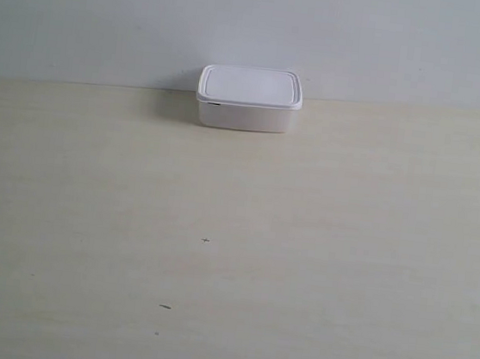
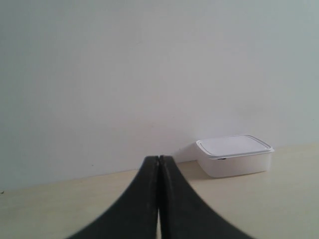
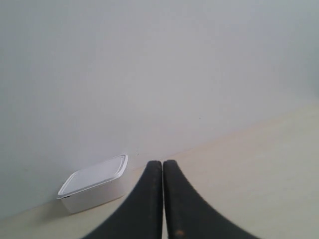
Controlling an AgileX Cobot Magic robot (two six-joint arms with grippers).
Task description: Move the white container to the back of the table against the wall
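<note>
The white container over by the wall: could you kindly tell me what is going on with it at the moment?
Nothing is handling it right now. The white container, with its lid on, sits at the back of the table at the foot of the wall; whether it actually touches the wall cannot be told. The left gripper and the right gripper are both shut, hold nothing and are apart from the box. No arm shows in the exterior view.

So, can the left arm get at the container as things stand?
Probably yes. In the left wrist view only bare table lies between the shut left fingers and the container. Its back sits by the wall, so only the front and sides look open.
</note>
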